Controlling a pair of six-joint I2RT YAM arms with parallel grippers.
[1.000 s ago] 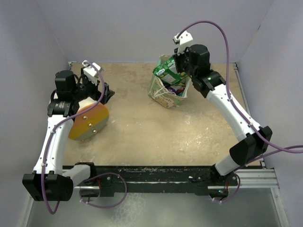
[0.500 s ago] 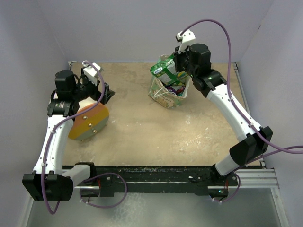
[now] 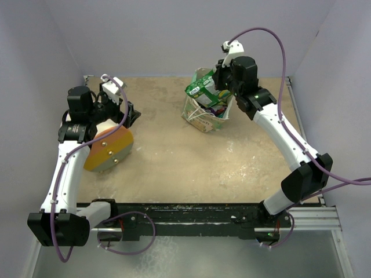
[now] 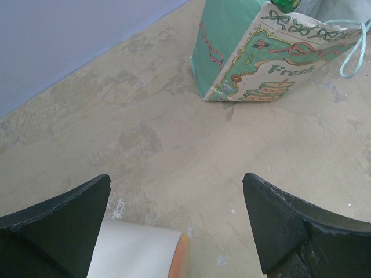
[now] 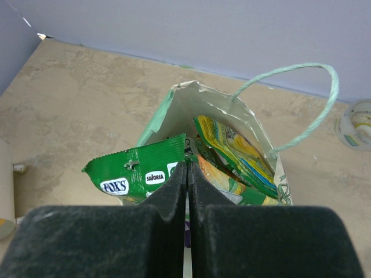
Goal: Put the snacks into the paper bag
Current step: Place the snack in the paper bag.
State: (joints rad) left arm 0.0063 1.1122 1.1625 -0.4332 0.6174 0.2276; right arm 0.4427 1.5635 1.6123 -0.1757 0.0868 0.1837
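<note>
The paper bag [image 3: 203, 117] stands at the table's back middle, cream with mint-green sides [image 4: 223, 46]. My right gripper [image 3: 216, 87] hovers just above its open mouth [image 5: 191, 95], shut on the edge of a green "FOXS" snack packet [image 5: 139, 171] that sticks out to the left over the bag's rim [image 3: 199, 87]. Other snacks [image 5: 232, 145], green and yellow, lie inside the bag. My left gripper [image 3: 130, 116] is open at the far left, high over the table, with nothing between its fingers [image 4: 175, 179].
A big cream cone-shaped object with an orange end [image 3: 110, 147] lies under the left arm, its edge showing below the left jaws [image 4: 139, 249]. The bag's thin loop handle [image 5: 301, 104] arches on the right side. A small round roll [image 5: 359, 119] sits by the back wall.
My right gripper has stayed about in place with the green packet over the bag. The left arm has not moved.
</note>
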